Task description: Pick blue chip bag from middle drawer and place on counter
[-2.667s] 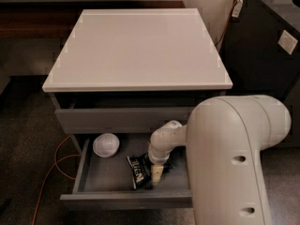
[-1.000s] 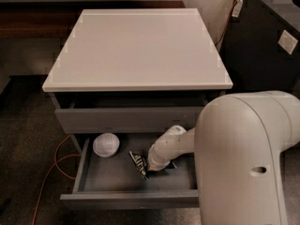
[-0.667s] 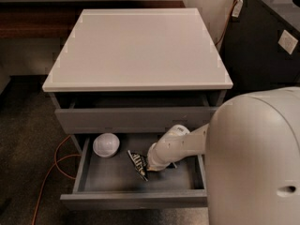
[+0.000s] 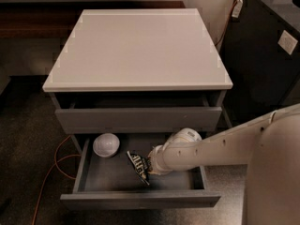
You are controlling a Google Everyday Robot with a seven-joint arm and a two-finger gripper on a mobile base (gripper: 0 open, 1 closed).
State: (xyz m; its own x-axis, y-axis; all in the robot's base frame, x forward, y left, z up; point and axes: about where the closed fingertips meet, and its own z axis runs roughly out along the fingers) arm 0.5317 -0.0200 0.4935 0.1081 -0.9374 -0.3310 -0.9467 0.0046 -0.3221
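Note:
The middle drawer [image 4: 140,200] is pulled open below the counter [image 4: 138,46]. My arm reaches into it from the right. My gripper [image 4: 149,167] is in the drawer's centre, shut on the blue chip bag [image 4: 137,164]. The dark packet with white lettering stands tilted on its edge against the wrist, its lower corner near the drawer floor. The arm's white wrist hides most of the fingers.
A round white bowl-like dome [image 4: 106,145] sits in the drawer's back left corner. Another grey drawer [image 4: 138,119] above is slightly open. An orange cable [image 4: 51,172] runs on the floor at left. A black cabinet [image 4: 267,55] stands at right.
The bag lay flat on the drawer floor 2.7 s ago and is now tilted up at the gripper. The arm's large white shell has swung right and lower.

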